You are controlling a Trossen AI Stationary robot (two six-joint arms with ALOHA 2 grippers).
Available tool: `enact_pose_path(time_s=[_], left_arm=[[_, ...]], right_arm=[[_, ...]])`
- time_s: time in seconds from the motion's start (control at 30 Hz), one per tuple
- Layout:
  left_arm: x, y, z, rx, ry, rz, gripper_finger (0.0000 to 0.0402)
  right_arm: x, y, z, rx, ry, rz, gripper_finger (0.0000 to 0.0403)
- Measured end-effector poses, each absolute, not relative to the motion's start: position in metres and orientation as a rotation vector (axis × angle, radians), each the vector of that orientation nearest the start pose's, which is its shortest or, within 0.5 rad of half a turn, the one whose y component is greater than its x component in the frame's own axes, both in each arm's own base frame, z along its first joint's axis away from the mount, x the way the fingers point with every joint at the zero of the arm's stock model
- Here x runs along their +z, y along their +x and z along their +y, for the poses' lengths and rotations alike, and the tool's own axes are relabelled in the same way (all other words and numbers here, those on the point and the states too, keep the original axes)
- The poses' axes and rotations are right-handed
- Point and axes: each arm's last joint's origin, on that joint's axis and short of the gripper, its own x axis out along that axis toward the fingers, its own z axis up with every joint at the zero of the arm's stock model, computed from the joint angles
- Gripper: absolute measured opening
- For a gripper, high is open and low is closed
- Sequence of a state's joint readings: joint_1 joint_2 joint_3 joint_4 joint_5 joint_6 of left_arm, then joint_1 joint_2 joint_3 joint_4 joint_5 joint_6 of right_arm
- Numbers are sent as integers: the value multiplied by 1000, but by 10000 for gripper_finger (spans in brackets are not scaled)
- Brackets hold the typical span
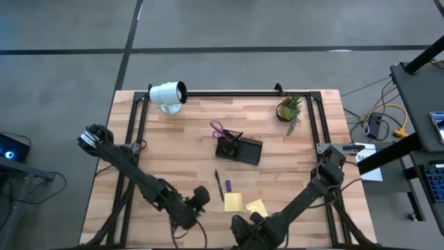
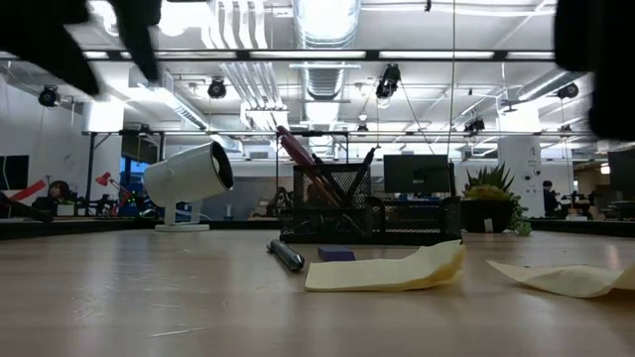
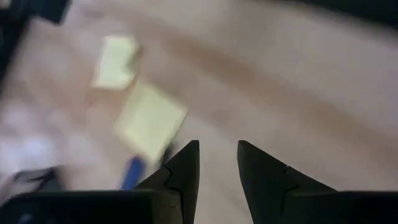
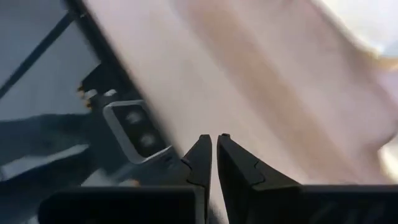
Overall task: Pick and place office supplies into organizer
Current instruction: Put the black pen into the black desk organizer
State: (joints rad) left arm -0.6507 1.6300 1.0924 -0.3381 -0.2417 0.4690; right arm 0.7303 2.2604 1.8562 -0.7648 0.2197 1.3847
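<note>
1. Toward the left of the wooden bench (image 1: 173, 146), the left arm is reaching in from the left side; the left gripper (image 3: 217, 163) is hovering above the near edge with its fingers (image 3: 185, 165) partly open and nothing between them.
2. At the far-left edge, a white cylindrical lamp-like object (image 1: 168, 93) is standing on its base; in the low view (image 2: 189, 178) its open end is facing right.
3. Near the middle, purple-handled scissors (image 1: 218, 129) are standing in the black organizer (image 1: 239, 149), their handles leaning toward the far left; the organizer is sitting well apart from both grippers, and in the low view (image 2: 369, 206) dark pens are sticking up from its mesh cup.
4. Just nearer than the organizer, a dark pen (image 1: 218, 183) is lying flat on the bench; a small blue piece (image 1: 227, 185) is lying just beside it on the right.
5. Touching or nearly touching that blue piece, a yellow sticky-note pad (image 1: 233, 202) is lying flat; a second sticky-note pad (image 1: 257, 207) is lying just to its right, one edge curling up in the low view (image 2: 556, 277).
6. Over the near edge, right of centre, the right gripper (image 4: 214, 155) is hanging with its fingers (image 4: 200, 157) closed together, gripping nothing.
7. At the far-right side, a small potted green plant (image 1: 289, 109) is standing upright.
</note>
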Motion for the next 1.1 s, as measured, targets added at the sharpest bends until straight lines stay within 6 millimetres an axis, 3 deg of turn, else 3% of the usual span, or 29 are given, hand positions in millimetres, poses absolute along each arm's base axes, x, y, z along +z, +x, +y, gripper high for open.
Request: enact_pose_path(time_s=[0.13, 0.37, 0.5, 0.8, 1.1], left_arm=[[200, 292, -179, -466, 985, 769, 93], [187, 331, -119, -392, 891, 821, 93], [182, 341, -95, -465, 846, 819, 93], [150, 342, -62, -605, 912, 879, 93], [146, 351, -53, -651, 907, 860, 93]], right_arm=[[168, 357, 306, -385, 633, 1050, 18], [170, 381, 277, -491, 626, 910, 18], [171, 391, 263, -501, 598, 914, 18], [172, 390, 262, -525, 594, 899, 18], [173, 391, 264, -529, 598, 849, 18]])
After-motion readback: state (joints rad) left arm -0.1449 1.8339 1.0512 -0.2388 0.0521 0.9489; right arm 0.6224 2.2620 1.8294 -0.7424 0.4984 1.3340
